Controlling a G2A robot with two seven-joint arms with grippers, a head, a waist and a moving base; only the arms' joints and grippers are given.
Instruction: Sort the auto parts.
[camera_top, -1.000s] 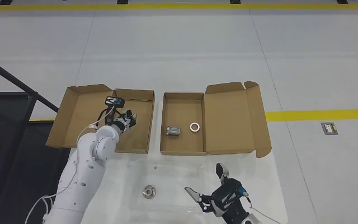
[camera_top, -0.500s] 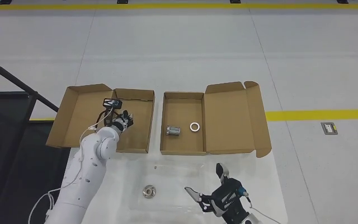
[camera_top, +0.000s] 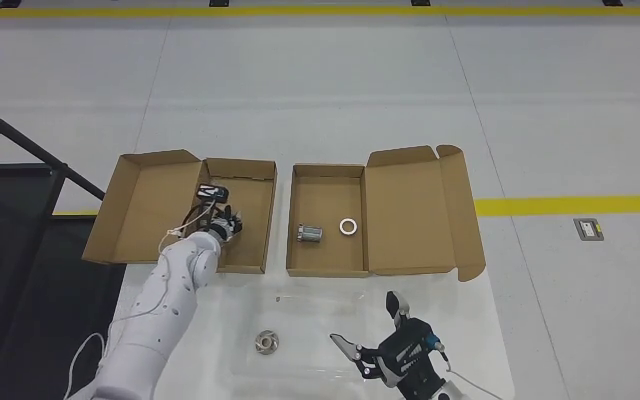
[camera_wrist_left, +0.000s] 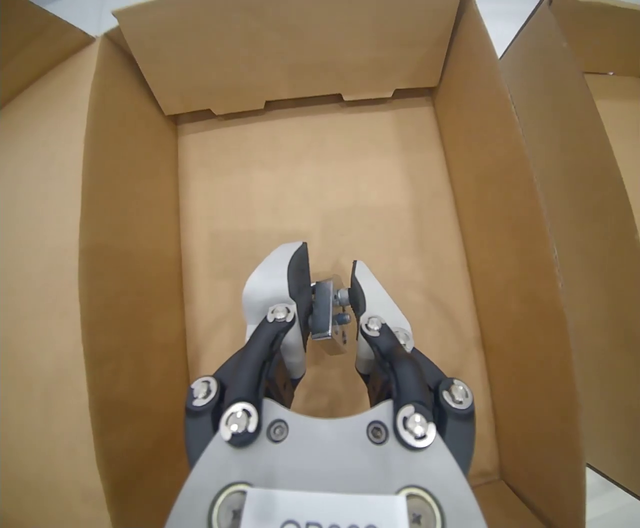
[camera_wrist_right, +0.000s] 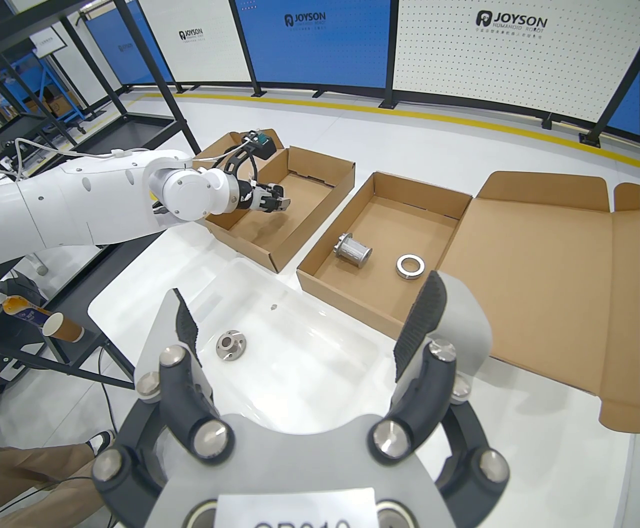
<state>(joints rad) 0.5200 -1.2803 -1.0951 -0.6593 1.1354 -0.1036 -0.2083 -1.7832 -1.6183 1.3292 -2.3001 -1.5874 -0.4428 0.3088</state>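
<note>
One bolted metal block (camera_wrist_left: 326, 322), pinched in the left gripper (camera_wrist_left: 329, 282), hangs over the floor of the left box (camera_wrist_left: 310, 190), presumably for release; the right gripper (camera_wrist_right: 306, 292) rests wide open.

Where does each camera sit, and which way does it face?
Top view: above the arms, facing straight down at the table; shows the left claw at the left box and the right claw.
Left wrist view: on that wrist, facing into the left box; shows its claw shut on a small metal part.
Right wrist view: on that wrist, facing across the table at a flanged part; shows its open claw.
Shared: top and right wrist views both show the right box with a ring and a cylinder.
</note>
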